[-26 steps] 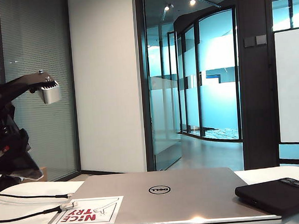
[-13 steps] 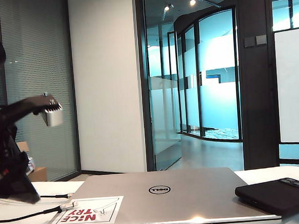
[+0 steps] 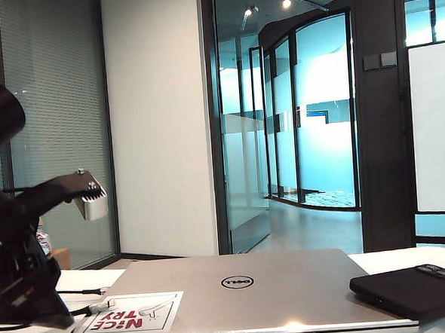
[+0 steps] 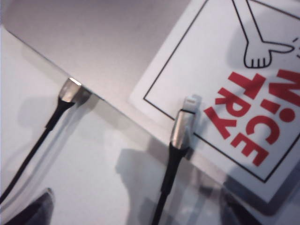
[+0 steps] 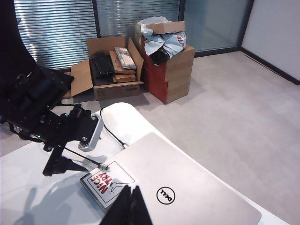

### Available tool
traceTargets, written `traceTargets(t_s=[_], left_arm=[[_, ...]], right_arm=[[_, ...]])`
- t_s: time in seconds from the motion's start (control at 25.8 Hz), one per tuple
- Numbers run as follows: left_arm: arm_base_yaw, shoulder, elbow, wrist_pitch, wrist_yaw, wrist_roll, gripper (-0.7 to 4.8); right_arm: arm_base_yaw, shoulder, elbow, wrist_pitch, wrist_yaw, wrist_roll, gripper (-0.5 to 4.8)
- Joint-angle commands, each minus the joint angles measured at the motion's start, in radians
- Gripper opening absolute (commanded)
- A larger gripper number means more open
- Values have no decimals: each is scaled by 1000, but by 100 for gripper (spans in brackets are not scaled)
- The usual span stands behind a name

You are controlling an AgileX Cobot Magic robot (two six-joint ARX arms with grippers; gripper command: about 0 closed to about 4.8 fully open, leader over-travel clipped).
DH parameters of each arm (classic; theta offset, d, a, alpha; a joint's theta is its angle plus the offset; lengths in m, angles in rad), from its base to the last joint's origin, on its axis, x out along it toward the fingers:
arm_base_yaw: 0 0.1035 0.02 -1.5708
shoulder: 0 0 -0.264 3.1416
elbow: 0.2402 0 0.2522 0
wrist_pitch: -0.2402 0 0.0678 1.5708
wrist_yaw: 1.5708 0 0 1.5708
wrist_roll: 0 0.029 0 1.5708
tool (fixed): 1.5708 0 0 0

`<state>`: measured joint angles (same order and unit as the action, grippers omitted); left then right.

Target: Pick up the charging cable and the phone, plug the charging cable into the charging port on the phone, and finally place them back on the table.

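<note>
My left gripper (image 4: 136, 220) has its jaws spread as wide as they go, with nothing between them; only the dark fingertips (image 4: 28, 211) show in my left wrist view, either side of the cord. My right gripper (image 5: 132, 206) is pressed fully shut, empty, held high and pointing nearly level.

Over the last second my left arm has dropped, its wrist camera sinking from well above the laptop to much nearer its lid. I judge this to be the approach to the first pick, with nothing grasped yet.

The charging cable (image 4: 171, 173) lies with its silvery plug (image 4: 185, 124) resting on the sticker (image 4: 243, 103) at the laptop's near left corner, the tip pointing inward over the lid. Its long axis runs from the plug straight back off the laptop's edge onto the table (image 4: 93, 168), toward my open jaws. A second cord (image 4: 44, 136) is beside it, its plug at the laptop's side edge. The phone (image 3: 411, 291) sits at the laptop's right side, untouched.
</note>
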<state>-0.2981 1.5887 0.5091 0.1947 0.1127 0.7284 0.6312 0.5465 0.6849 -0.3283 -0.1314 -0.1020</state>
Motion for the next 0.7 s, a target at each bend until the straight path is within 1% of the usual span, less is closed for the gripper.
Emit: traceTargets(t_s=[0.04,0.35,0.39,0.47,0.5,0.54,0.62,0.66,0.7], left_arm=[[-2,21,0,43,3,-3,479],[-2,39,0,53,4,-4,478],[-2,39,0,53,4,-4,434],[-2,39,0,52,4,-4,301],[-2,39,0,43,4,-8,149],[-2,39,0,30,4,-18,81],[-2,39,0,5,5,-50,81],[-2,40,0,-10,8,-53,81],[-2,42,0,-41,13,-52,95]], right_arm=[[0,0,5,18,3,-3,-5],[0,0,5,18,3,-3,-5],[0,0,5,19,3,-3,-5],[0,0,5,18,3,-3,-5],[0,0,5,19,3,-3,-5],[0,0,5,19,3,-3,-5],[0,0,5,19,3,-3,-5],[0,0,5,19,3,-3,-5],[0,0,5,19,3,-3,-5]])
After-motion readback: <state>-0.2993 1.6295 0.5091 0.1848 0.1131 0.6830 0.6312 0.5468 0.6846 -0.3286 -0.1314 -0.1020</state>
